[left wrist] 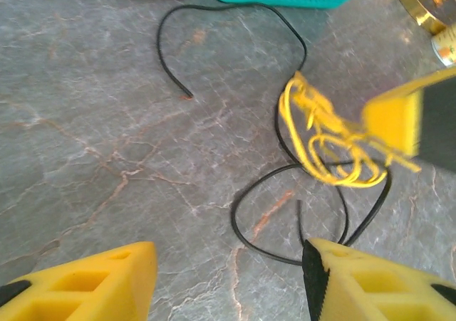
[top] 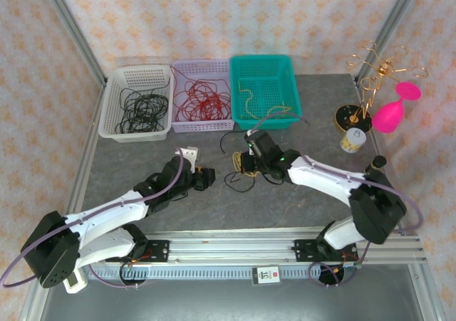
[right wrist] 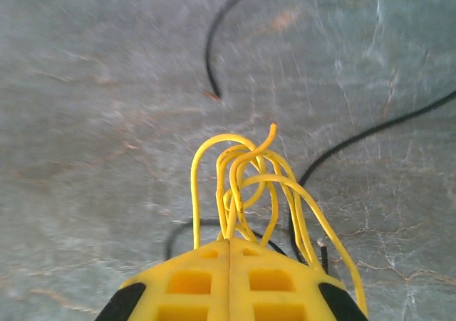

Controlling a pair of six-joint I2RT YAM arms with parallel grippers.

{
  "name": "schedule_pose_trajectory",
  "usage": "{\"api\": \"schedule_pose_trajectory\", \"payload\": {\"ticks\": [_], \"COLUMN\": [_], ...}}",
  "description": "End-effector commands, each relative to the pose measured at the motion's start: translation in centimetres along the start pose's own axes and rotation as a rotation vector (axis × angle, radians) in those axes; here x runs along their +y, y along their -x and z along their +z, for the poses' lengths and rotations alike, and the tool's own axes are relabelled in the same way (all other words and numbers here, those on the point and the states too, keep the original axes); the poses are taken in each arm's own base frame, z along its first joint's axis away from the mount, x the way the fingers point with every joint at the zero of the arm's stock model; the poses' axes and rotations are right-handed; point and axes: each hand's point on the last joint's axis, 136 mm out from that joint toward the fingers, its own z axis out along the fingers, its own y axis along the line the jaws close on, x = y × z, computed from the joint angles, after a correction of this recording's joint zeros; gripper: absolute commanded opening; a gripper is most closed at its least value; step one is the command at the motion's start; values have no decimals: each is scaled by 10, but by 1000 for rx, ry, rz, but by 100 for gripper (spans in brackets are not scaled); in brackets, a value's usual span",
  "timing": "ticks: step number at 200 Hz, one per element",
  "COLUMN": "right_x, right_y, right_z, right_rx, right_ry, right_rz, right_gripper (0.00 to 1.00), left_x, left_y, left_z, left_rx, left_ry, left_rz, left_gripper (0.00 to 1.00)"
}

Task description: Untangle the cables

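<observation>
A small knot of yellow cable [right wrist: 242, 186] hangs pinched between the right fingers [right wrist: 192, 282], which we see pressed fully together on its loops; in the left wrist view the bundle is off the grey worktop [top: 285, 200]. Beneath and around it a black cable [left wrist: 233, 221] lies loose on the worktop in open curves, one of them passing under the yellow loops and one free end out to the left. Whether the two cables are caught on each other we cannot tell.

The left fingers [left wrist: 107, 278] are held about halfway apart well above the worktop, near the black cable, gripping nothing.

At the far edge sit three baskets in a row: a white basket [top: 114, 97] with black cables [top: 142, 111], a lavender basket [top: 199, 66] with red cables [top: 203, 100], and a teal basket [top: 288, 86] with a yellow strand [top: 249, 97].
</observation>
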Motion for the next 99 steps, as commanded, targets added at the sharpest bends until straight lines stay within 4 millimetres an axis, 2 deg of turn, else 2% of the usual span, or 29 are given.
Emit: {"api": "schedule_pose_trajectory", "payload": {"ticks": [1, 29, 40, 44, 73, 99], "right_x": [20, 41, 44, 44, 23, 31], "right_y": [36, 56, 59, 64, 64, 65], "right_z": [-43, -82, -88, -98, -97, -105], "right_rx": [-111, -199, -222, -254, -262, -278], "right_ry": [39, 139, 153, 160, 59, 118], "right_rz": [-34, -84, -91, -90, -49, -7], "right_gripper": [0, 0, 0, 1, 1, 0], "left_x": [-32, -45, -50, -50, -46, -38], "left_y": [43, 60, 66, 69, 70, 62], "left_z": [-6, -13, -17, -18, -18, -5], "left_rx": [-104, -158, -177, -188, -194, -170], "left_ry": [-113, -188, -223, -233, -228, -194], "left_rz": [55, 57, 39, 30, 5, 9], "left_gripper": [58, 59, 60, 60, 60, 59]}}
